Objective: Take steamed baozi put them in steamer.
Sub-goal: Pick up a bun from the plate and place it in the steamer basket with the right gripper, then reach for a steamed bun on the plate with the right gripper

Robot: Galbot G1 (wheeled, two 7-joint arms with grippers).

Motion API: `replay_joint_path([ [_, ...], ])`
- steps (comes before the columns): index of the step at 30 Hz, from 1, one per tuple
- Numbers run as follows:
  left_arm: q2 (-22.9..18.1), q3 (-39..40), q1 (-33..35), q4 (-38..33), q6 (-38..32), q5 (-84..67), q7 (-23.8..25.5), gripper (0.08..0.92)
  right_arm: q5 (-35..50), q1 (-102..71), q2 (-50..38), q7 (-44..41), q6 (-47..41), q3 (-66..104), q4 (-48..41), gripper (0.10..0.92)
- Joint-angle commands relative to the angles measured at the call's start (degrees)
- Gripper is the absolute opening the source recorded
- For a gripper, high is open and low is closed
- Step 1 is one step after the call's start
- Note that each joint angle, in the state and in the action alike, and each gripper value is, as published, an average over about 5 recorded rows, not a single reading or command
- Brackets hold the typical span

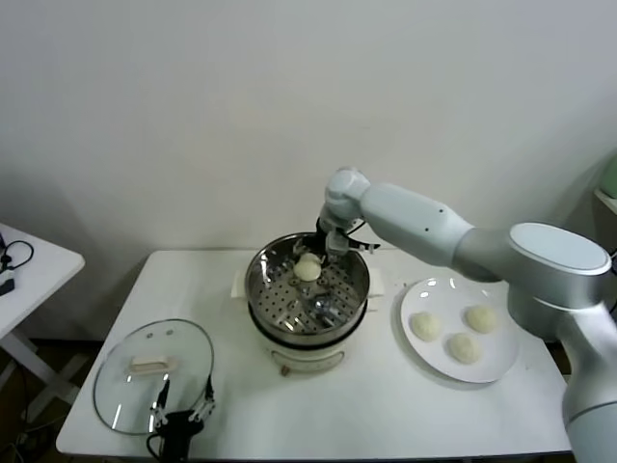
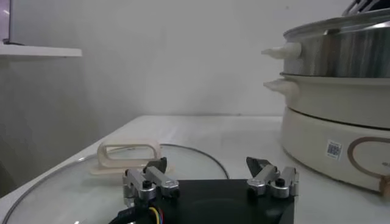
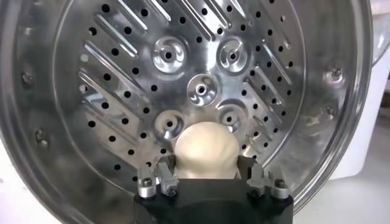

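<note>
My right tool [image 1: 311, 258] is inside the steamer [image 1: 262, 289], toward twelve o'clock of its tray, opening around one bun [image 1: 308, 268]. The right wrist view confirms this: the bun [image 3: 205, 149] sits loose between the two fingers [image 3: 166, 170] directly over the perforated tray. I cannot tell whether it already touches the tray.

Three more buns [image 1: 464, 347] lie on the white plate [image 1: 416, 359] at three o'clock of the steamer, apart from one another.

My left tool [image 1: 180, 417] is parked at the near edge of the surface [image 1: 386, 415], at roughly seven o'clock of the steamer, fingers spread and holding nothing, just over the rim of the glass lid [image 1: 125, 391].

Step in hand, by my judgement: placing the first bun; one of four is at the steamer, now being released. The next move calls for lifting clear of the wall before reaching for the plate.
</note>
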Motion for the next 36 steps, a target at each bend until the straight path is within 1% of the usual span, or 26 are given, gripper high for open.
replay_joint_path([
  [1,-0.18,-0.08,0.24,-0.24,-0.07,0.08,0.01,0.823,4.85,0.95,-0.19,0.54,0.55,-0.66,-0.35,0.763],
  [3,-0.2,-0.13,0.33,-0.43,-0.04,0.11,-0.01,0.823,9.85,3.11,-1.12,-1.23,0.76,-2.9,0.58,0.802],
  [5,-0.26,-0.15,0.4,-0.61,0.02,0.13,-0.05,0.823,16.37,6.13,-2.14,-3.47,0.86,-5.94,1.31,0.817],
  [8,-0.35,-0.1,0.52,-0.81,0.07,0.19,-0.08,0.823,28.11,11.9,-3.58,-7.6,0.16,-11.34,1.81,0.822],
  [10,-0.38,-0.07,0.64,-0.88,0.05,0.3,-0.08,0.823,37.05,16.52,-4.63,-10.48,-1.92,-15.54,2.19,0.822],
  [12,-0.41,-0.1,0.76,-0.94,0.03,0.38,-0.09,0.823,47.75,21.79,-6.06,-12.6,-6.26,-21.41,3.04,0.823],
  [13,-0.41,-0.12,0.81,-0.98,0.02,0.38,-0.1,0.823,52.25,23.99,-7.06,-13.12,-9.92,-24.51,3.89,0.823],
  [15,-0.41,-0.21,0.9,-1.05,0.03,0.35,-0.11,0.823,58.93,27.86,-9.93,-13.25,-19.38,-30.49,6.46,0.823],
  [16,-0.4,-0.24,0.93,-1.06,0.03,0.34,-0.11,0.823,60.55,29.38,-11.59,-13.24,-24.0,-33.04,7.8,0.823],
  [17,-0.38,-0.27,0.95,-1.07,0.03,0.32,-0.11,0.823,61.34,30.73,-13.34,-13.13,-28.12,-35.08,9.11,0.823],
  [19,-0.4,-0.34,0.96,-1.15,0.02,0.32,-0.09,0.823,61.82,32.48,-16.72,-13.21,-33.44,-38.58,10.82,0.823],
  [24,-0.7,-0.41,1.05,-2.18,0.24,0.2,0.12,0.823,60.46,31.02,-25.93,-12.65,-39.81,-42.37,13.86,0.823],
  [27,-0.92,-0.29,1.05,-2.46,0.29,0.23,0.15,0.823,60.24,28.37,-31.35,-11.11,-43.77,-43.25,17.21,0.823],
  [32,-1.12,-0.2,0.99,-1.89,0.07,0.38,0.07,0.823,60.47,20.08,-38.73,-8.0,-49.53,-38.87,22.07,0.823],
  [36,-1.09,-0.22,1.09,-1.68,-0.02,0.63,0.05,0.823,58.88,10.54,-41.08,-5.25,-52.58,-31.53,22.86,0.823],
])
